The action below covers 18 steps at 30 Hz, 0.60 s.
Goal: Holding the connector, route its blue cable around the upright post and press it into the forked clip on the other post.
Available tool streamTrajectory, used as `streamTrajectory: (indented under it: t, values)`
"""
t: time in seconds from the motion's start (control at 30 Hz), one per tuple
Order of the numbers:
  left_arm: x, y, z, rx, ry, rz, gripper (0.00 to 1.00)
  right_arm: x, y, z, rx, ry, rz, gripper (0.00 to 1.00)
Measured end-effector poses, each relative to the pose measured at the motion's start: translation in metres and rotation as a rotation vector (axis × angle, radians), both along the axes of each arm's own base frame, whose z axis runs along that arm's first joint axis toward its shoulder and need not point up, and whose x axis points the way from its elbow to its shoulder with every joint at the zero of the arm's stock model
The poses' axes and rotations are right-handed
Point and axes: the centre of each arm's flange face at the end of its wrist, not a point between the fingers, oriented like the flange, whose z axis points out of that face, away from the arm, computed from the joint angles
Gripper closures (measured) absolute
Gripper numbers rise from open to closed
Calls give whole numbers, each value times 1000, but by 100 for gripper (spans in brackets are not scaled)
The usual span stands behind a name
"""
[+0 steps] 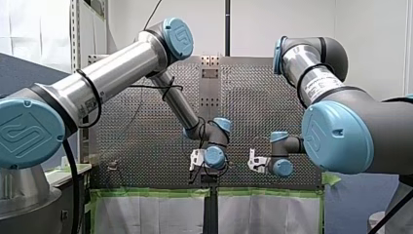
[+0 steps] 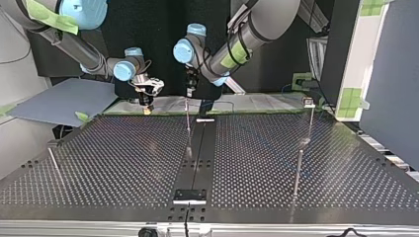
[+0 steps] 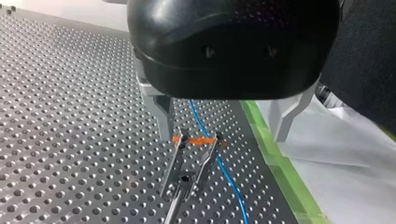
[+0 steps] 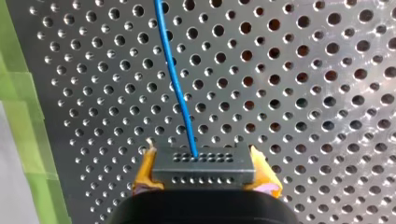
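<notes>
well, grey perforated connector point(image 4: 203, 165), thin blue cable point(image 4: 175, 79)

Robotics lab: 2 robot arms point(image 1: 112, 73) at a perforated metal table point(image 2: 99, 163) edged with green tape point(image 1: 151, 192).

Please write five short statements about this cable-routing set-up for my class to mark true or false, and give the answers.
1. My right hand grips the connector between yellow pads. True.
2. The cable leaving the connector is red. False: it is blue.
3. My left hand is shut on the cable. False: its fingers stand wide apart and hold nothing.
4. The forked clip has orange marks at its prong tips. True.
5. The table is a smooth board without holes. False: it is perforated all over.
</notes>
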Motion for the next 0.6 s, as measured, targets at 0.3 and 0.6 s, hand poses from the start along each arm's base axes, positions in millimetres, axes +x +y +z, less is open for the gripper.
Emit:
streamTrajectory:
  t: [0.3, 0.6]
  values:
    - [0, 0, 0, 0, -1, 4, 0, 1, 0, 0, 0, 0, 1, 100]
    - [-4, 6, -1, 28, 10, 54, 0, 2, 7, -4, 24, 43, 9, 100]
